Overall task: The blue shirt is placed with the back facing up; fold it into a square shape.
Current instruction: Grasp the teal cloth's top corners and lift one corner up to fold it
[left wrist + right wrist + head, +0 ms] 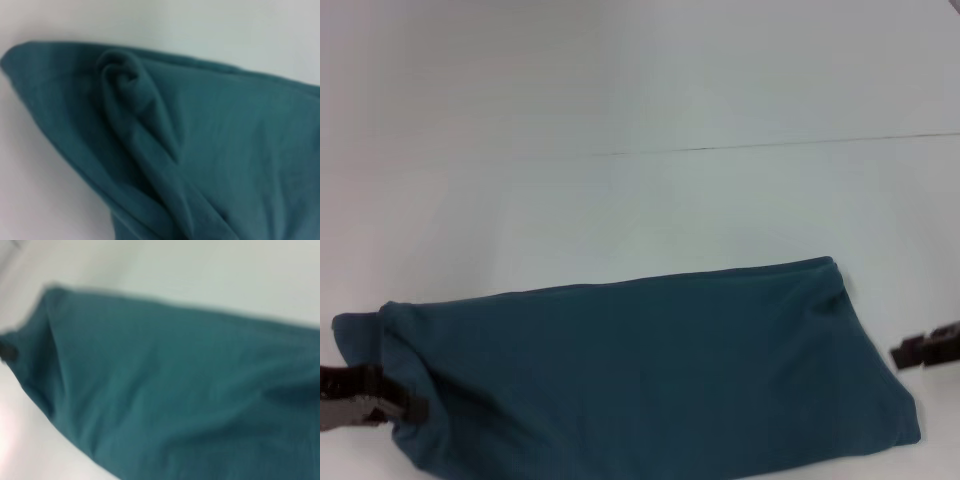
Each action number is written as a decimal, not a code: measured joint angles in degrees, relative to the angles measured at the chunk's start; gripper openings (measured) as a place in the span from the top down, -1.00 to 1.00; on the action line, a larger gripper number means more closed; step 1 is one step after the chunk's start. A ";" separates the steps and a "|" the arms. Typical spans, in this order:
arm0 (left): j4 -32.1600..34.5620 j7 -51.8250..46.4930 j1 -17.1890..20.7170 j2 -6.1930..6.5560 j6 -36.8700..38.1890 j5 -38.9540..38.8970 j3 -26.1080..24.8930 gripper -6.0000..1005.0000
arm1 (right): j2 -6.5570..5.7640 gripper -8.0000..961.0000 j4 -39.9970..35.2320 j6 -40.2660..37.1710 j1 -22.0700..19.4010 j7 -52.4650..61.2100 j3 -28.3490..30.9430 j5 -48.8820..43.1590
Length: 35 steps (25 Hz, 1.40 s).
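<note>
The blue shirt [640, 370] lies on the white table as a long folded band, plain side up, running from lower left to right. Its left end is bunched into a rolled crease [140, 115]. My left gripper [395, 400] is at that bunched left end, touching the fabric's edge. My right gripper [925, 348] hovers just off the shirt's right end, open, with nothing between its fingers. The right wrist view shows the smooth fabric of the shirt [175, 390] and its edge on the table.
The white table [640, 150] stretches far behind the shirt, with a thin dark seam [770, 145] running across it. The shirt's lower edge reaches the near edge of the head view.
</note>
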 joint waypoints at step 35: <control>-0.64 -2.31 -7.87 4.48 8.77 -23.05 -5.11 0.83 | 6.57 0.98 60.09 42.13 10.23 -67.72 6.15 27.96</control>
